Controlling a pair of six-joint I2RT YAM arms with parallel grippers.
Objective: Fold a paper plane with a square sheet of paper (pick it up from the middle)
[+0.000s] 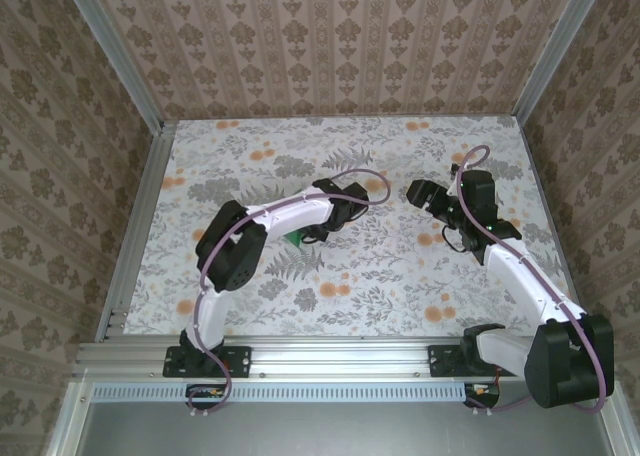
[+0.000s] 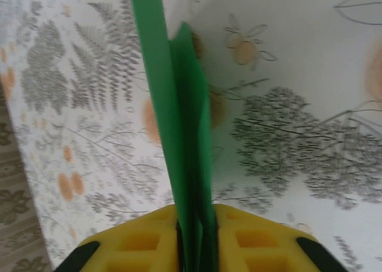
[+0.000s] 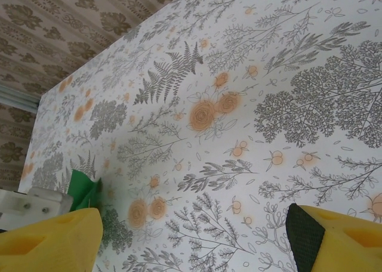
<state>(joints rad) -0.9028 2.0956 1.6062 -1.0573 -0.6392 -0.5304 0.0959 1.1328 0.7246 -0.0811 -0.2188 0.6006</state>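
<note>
A slim folded strip of bright green paper, the paper plane, stands on edge between my left gripper's yellow fingers, which are slightly open around its near end. It reaches away from the jaws above the floral tabletop. From above, a small green tip of the paper plane shows under the left gripper near the table's middle. My right gripper hangs open to the right, well apart from the paper. In the right wrist view the right gripper holds nothing, and a green corner of the paper plane shows at far left.
The floral tabletop is fenced by aluminium rails and patterned walls on the left, right and far sides. Purple cables loop over both arms. The white left arm stretches across the middle of the table.
</note>
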